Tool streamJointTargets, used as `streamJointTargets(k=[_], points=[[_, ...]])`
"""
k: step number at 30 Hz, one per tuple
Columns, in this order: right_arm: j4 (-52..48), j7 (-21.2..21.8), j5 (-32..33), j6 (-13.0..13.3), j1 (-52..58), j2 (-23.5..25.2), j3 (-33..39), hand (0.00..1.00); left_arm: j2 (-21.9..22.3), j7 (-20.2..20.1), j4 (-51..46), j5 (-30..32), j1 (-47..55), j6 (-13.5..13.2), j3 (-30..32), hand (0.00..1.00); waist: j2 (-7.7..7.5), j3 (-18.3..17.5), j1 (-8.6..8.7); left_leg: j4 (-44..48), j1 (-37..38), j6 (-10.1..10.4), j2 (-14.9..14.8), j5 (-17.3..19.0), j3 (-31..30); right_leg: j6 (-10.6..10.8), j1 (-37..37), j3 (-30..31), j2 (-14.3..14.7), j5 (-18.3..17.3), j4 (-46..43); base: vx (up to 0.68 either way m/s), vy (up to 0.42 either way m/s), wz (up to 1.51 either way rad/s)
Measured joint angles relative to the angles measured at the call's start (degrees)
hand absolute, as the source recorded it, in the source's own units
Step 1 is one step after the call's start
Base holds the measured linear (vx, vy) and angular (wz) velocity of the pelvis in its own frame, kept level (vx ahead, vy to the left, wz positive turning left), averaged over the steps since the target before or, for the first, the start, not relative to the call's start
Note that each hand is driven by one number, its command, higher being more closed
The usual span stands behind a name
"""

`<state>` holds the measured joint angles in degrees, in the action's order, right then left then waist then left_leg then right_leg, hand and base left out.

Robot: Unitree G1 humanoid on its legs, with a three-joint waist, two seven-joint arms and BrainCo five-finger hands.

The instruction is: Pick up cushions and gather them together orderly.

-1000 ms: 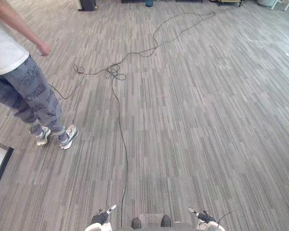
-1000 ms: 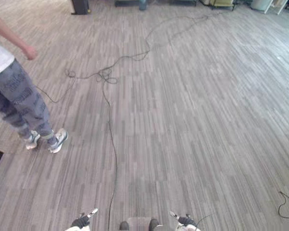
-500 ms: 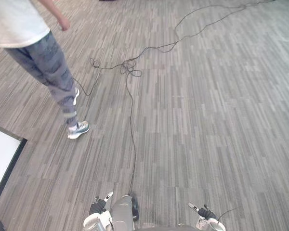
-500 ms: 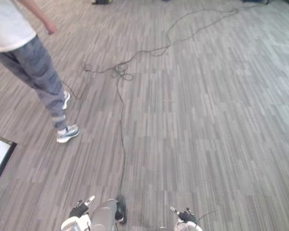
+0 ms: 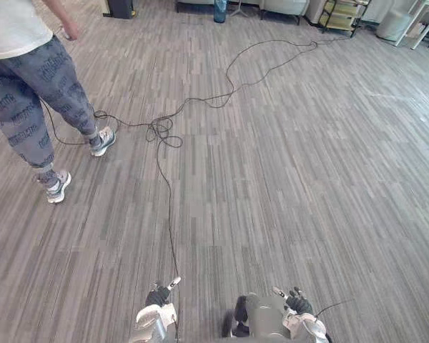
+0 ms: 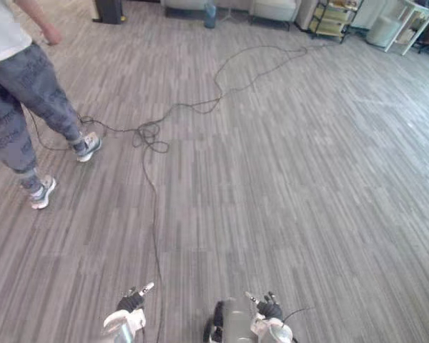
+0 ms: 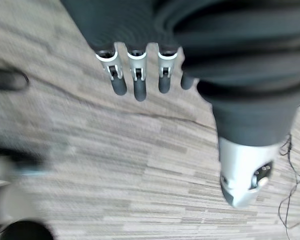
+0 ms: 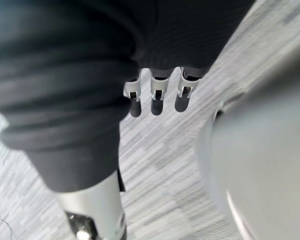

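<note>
Left hand (image 7: 135,80) hung low at my side, fingers straight and slack, nothing in it; right hand (image 8: 157,95) the same, loose and empty. Both had sat at the bottom edge of the head views through the whole last second, so no reach had started.

What had changed was my view. The head had swung, the white panel at the lower left half a second before had slipped out, and the far end of the room had come in. That read to me as walking and searching, not picking. Where the cushions lay I could not tell, so by my reckoning the task was at its very start.

Floor (image 5: 293,164) first: grey striped carpet, running wide ahead and to the right. Person (image 5: 32,78) next, at the far left in a white top and patterned trousers, mid-stride with feet apart, where a second before the feet had stood close together. That was my main worry: someone on the move near my path on the left, so I judged any turn that way needed care.

Along the far wall, well apart from me, stood a dark box (image 5: 120,7), then a small blue container (image 5: 220,8), then a wire rack. None of them blocked the middle.
</note>
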<state>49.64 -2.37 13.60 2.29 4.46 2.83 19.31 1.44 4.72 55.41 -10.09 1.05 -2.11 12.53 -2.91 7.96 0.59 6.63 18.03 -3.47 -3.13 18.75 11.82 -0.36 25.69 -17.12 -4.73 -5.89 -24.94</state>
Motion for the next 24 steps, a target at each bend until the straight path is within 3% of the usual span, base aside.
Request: streamJointTargets(k=[1, 3, 4, 5, 7, 8, 9, 10, 11, 13, 15, 16, 17, 18, 19, 20, 22, 23, 24], points=[[2.58, 0.06, -0.15, -0.09, -1.64, -2.13, 0.35, 0.00, 0.39, -0.02, 1.57, 0.10, 0.43, 0.09, 0.10, 0.00, 2.99, -0.05, -0.32, 0.80, 1.61, 2.20, -2.74, -1.36, -3.67, -4.49, -1.45, -0.56, 2.32, 1.63, -1.04, 0.79, -0.246, 0.23], [3.18, -0.04, -0.15, -0.03, -2.50, -2.46, 1.37, 0.00, 0.90, -0.06, 1.56, 0.20, 0.33, 0.12, 0.30, 0.00, 4.22, 0.55, -0.39, 4.02, 0.41, 5.93, -3.50, -4.11, -7.19, -6.03, -1.51, -1.18, 2.47, -1.50, -3.64, 0.67, -0.230, 0.07], [2.93, -0.01, -0.14, -0.06, -2.51, -2.82, 1.98, 0.00, 1.69, -0.09, 1.42, 1.09, 0.39, 0.12, 2.20, 0.00, 5.52, 0.27, -0.28, 11.58, -2.39, 7.95, -4.17, -7.81, -10.25, -6.76, -3.12, -1.88, 3.37, -4.05, -4.61, 0.66, -0.233, 0.05], [2.94, -0.04, -0.13, -0.07, -2.45, -2.80, 1.89, 0.00, 1.72, -0.10, 1.40, 1.12, 0.31, 0.13, 2.30, 0.00, 5.63, 0.30, -0.17, 16.14, -4.04, 9.38, -4.29, -9.72, -11.19, -6.70, -4.42, -1.83, 3.86, -4.81, -3.93, 0.66, -0.212, -0.06], [2.96, -0.21, -0.09, -0.07, -2.05, -2.76, 0.72, 0.00, 1.97, -0.22, 0.52, 1.09, 0.77, 0.13, 2.47, 0.00, 5.86, 0.70, -0.45, 37.66, -13.07, 14.38, -5.17, -17.35, -12.73, -6.97, -11.79, -0.15, 6.03, -7.17, 1.75, 0.48, -0.104, -0.19], [3.00, -0.27, -0.09, -0.11, -2.14, -2.66, 0.58, 0.00, 2.11, -0.40, -0.22, 1.09, 0.75, 0.13, 2.70, 0.00, 5.90, 1.13, -0.59, 44.27, -16.07, 13.51, -5.98, -15.24, -11.39, -7.09, -14.48, 0.44, 6.92, -7.45, 3.44, 0.63, -0.078, -0.44], [3.07, -0.42, 0.00, -0.20, -2.17, -2.14, -0.50, 0.00, 1.80, -0.47, -2.05, 1.04, 0.77, -0.04, 2.89, 0.00, 5.16, 1.94, -1.29, 52.29, -20.92, 10.11, -7.58, -9.94, -8.16, -7.47, -19.98, 2.35, 8.00, -8.16, 6.44, 0.49, -0.038, -0.53], [3.12, -0.48, 0.04, -0.33, -2.13, -1.46, -1.07, 0.00, 1.34, -0.49, -3.02, 1.00, 0.90, -0.09, 2.84, 0.00, 4.40, 2.13, -2.01, 53.49, -23.56, 8.88, -7.88, -7.40, -5.87, -7.49, -22.76, 3.75, 8.08, -8.51, 8.01, 0.67, -0.038, -0.87], [3.10, -0.50, 0.17, -0.41, -2.13, -0.44, -1.92, 0.00, 0.77, -0.50, -4.45, 0.92, 1.24, -0.28, 2.84, 0.00, 3.39, 2.11, -2.83, 50.67, -29.03, 6.95, -8.48, -3.71, -1.31, -7.02, -27.76, 6.43, 8.00, -8.82, 11.37, 0.38, -0.012, -0.77], [3.10, -0.52, 0.23, -0.60, -2.17, 0.32, -2.00, 0.00, 1.22, -0.44, -5.58, 0.84, 1.68, -0.57, 2.89, 0.00, 3.02, 2.16, -3.65, 43.21, -32.48, 6.01, -8.53, -1.93, 1.39, -6.19, -30.69, 8.91, 7.58, -9.20, 13.14, 0.44, 0.055, -0.93], [2.79, -0.55, 0.30, -0.56, -2.23, 1.08, -1.69, 0.00, 1.72, -0.42, -6.43, 0.84, 2.29, -1.27, 3.33, 0.00, 3.75, 1.77, -4.11, 24.71, -36.59, 6.66, -6.28, -3.36, 0.26, -3.63, -35.26, 13.10, 5.84, -11.82, 15.12, 0.57, 0.196, -1.10], [2.72, -0.57, 0.26, -0.53, -2.14, 1.09, -1.67, 0.00, 1.80, -0.42, -6.53, 0.81, 2.37, -1.40, 3.33, 0.00, 3.77, 1.70, -4.15, 20.92, -37.61, 7.14, -5.36, -5.52, -1.49, -3.20, -36.31, 14.32, 5.21, -12.74, 15.34, 0.59, 0.288, -1.02], [2.96, -0.71, 0.26, -0.64, -1.74, 1.44, -1.83, 0.00, 1.59, -0.43, -6.85, 0.77, 2.62, -1.48, 3.29, 0.00, 2.76, 1.14, -4.59, 17.86, -38.04, 8.19, -3.43, -11.13, -3.76, -1.97, -37.59, 17.02, 3.38, -14.40, 15.44, 0.50, 0.270, -0.95], [3.16, -0.75, 0.23, -0.67, -1.18, 1.37, -2.76, 0.00, 1.26, -0.39, -6.86, 0.84, 3.19, -1.49, 3.31, 0.00, 2.19, -0.20, -4.72, 17.91, -38.00, 7.55, -1.82, -13.43, -4.36, -1.51, -37.86, 19.44, 2.05, -14.71, 15.85, 0.65, 0.352, -0.91], [3.46, -0.59, 0.19, -0.78, -0.80, 1.31, -3.72, 0.00, 0.71, -0.39, -6.81, 0.92, 3.09, -1.48, 3.23, 0.00, 1.35, -1.14, -4.32, 19.05, -38.22, 6.94, -1.14, -10.61, -2.87, -1.93, -37.66, 21.39, 0.91, -13.92, 15.73, 0.68, 0.355, -0.65], [3.45, -0.61, 0.15, -0.77, -0.66, 1.32, -3.85, 0.00, 0.75, -0.42, -6.99, 0.94, 3.16, -1.52, 3.18, 0.00, 1.19, -1.24, -4.05, 21.26, -38.24, 4.84, -1.45, -9.73, -2.00, -1.17, -37.32, 23.24, 0.24, -12.10, 14.88, 0.79, 0.432, -0.64], [3.18, -0.28, -0.08, -1.11, 0.06, 0.96, -4.44, 0.00, -0.19, -0.38, -7.22, 0.99, 3.27, -1.21, 3.20, 0.00, -0.48, -2.19, -4.35, 24.87, -34.93, 2.19, -1.81, -7.52, 1.27, 2.25, -36.32, 28.07, -1.34, -7.54, 9.56, 0.67, 0.354, -0.98], [2.86, -0.19, -0.09, -1.06, 0.11, 1.07, -4.90, 0.00, -0.31, -0.37, -6.96, 0.99, 3.48, -1.22, 3.20, 0.00, -0.58, -2.26, -4.44, 24.64, -32.89, 1.99, -1.94, -7.41, 2.06, 3.14, -35.26, 28.57, -1.32, -5.98, 6.09, 0.52, 0.224, -1.46], [2.65, 0.15, -0.17, -0.84, 0.07, 0.70, -6.08, 0.00, -0.46, -0.35, -6.03, 0.98, 3.83, -1.27, 3.13, 0.00, 0.15, -1.82, -4.79, 22.95, -28.29, 1.38, -2.67, -7.04, 3.70, 6.60, -30.53, 29.00, -0.64, -2.18, -5.77, 0.46, 0.166, -1.89]])
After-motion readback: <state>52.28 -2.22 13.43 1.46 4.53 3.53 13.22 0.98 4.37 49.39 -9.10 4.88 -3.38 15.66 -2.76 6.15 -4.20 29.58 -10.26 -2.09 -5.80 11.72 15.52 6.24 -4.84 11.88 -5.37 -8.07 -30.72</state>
